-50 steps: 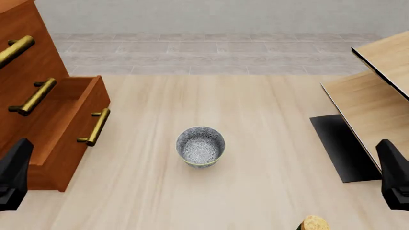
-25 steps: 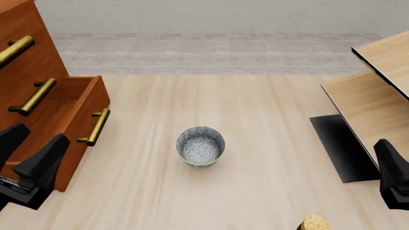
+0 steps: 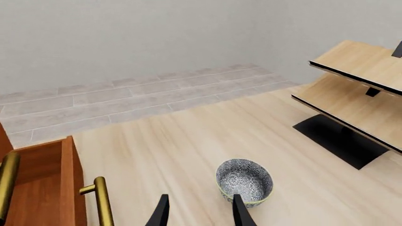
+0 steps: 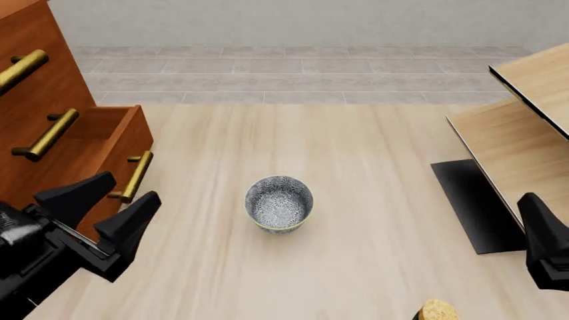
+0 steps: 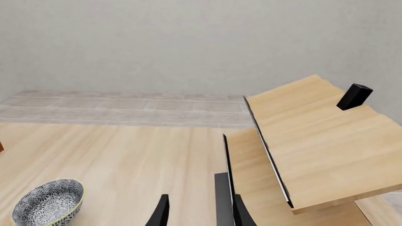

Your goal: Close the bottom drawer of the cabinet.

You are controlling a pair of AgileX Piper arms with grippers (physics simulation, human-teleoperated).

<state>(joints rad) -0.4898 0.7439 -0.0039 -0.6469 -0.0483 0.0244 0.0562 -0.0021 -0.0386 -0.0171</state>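
The reddish-brown cabinet (image 4: 40, 100) stands at the far left. Its bottom drawer (image 4: 98, 157) is pulled out, with the brass handle (image 4: 136, 177) on its front. My left gripper (image 4: 133, 187) is open, just in front of the drawer front near that handle; I cannot tell whether it touches. In the left wrist view the bottom drawer (image 3: 44, 188) and its handle (image 3: 102, 205) lie beside the open left gripper (image 3: 199, 214). My right gripper (image 5: 197, 214) is open and holds nothing. Only one of its fingers (image 4: 544, 243) shows at the front view's right edge.
A patterned bowl (image 4: 279, 203) sits mid-table, right of the drawer. Pale shelving with black edging (image 4: 520, 133) on a black base (image 4: 471, 203) fills the right side. A small cork-like object (image 4: 436, 311) lies at the near edge.
My left gripper has come up from the lower left corner, moving forward and right to the drawer front. The right arm has barely moved. The drawer stays pulled out.
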